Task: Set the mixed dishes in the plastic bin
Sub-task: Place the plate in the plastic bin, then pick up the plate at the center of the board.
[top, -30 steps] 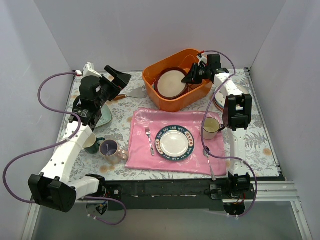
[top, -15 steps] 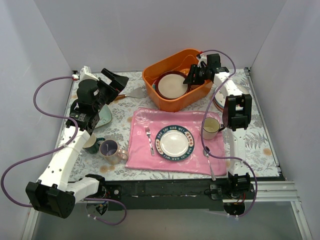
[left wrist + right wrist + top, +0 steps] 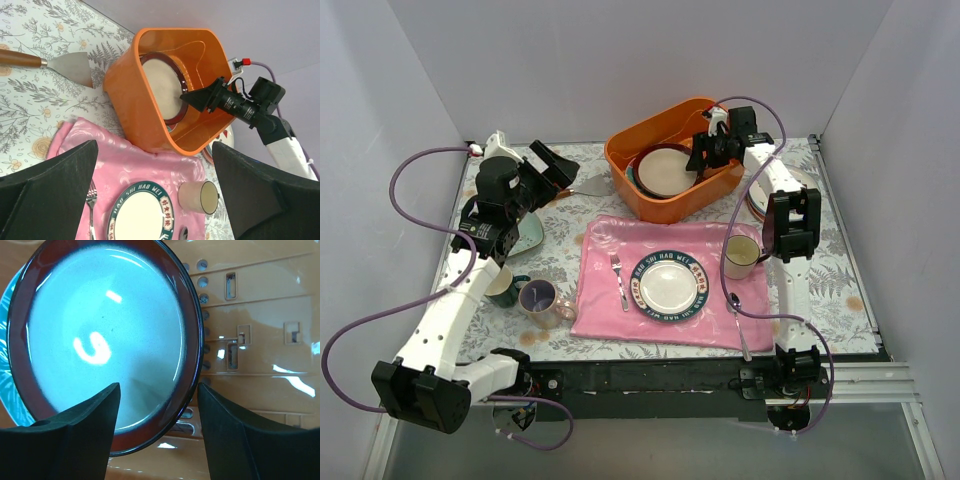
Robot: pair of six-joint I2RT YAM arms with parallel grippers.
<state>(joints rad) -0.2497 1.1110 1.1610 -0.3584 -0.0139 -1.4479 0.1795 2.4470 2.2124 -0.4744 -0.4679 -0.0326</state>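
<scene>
Holding two dishes already, the large orange rectangular plastic bin (image 3: 665,208) is partly filled. A glossy round plate with a pale centre and dark red rim (image 3: 665,170) lies tilted on a teal floral plate (image 3: 7,390). More round plates (image 3: 754,210) sit right of the bin. Left of it are a pale mint squarish plate (image 3: 528,235), a dark green mug (image 3: 503,288) and a lavender-lined mug (image 3: 540,298), so most of the work seems left. Over the bin, the right gripper (image 3: 703,157) has its fingers apart, gripping nothing. Left of the bin, the left gripper (image 3: 553,163) gapes wide.

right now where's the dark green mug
In the top view, the dark green mug sits on the left side, just left of the lavender-lined mug and the pink cloth.
</scene>
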